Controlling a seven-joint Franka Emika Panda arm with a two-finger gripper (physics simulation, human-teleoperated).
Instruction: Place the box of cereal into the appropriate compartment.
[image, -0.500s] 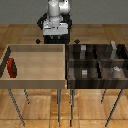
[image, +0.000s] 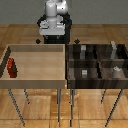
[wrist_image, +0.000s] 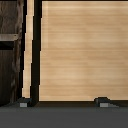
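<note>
The box of cereal (image: 11, 68) stands upright in the large light-wood tray (image: 37, 82), against its wall on the exterior view's left. The four-cell bin (image: 70, 70) sits just beside the tray, on the exterior view's right. A tall pale-grey slab (image: 114, 49) marks the appropriate compartment (image: 119, 54). The gripper (wrist_image: 62, 102) hangs above the tray floor, well apart from the box; its fingers (wrist_image: 102, 101) stand apart, holding nothing.

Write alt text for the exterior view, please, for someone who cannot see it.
A small red cereal box stands at the exterior view's left edge of a light-wood tray. Beside the tray sits a dark four-cell bin holding small grey pieces. A white robot arm waits behind both.
</note>
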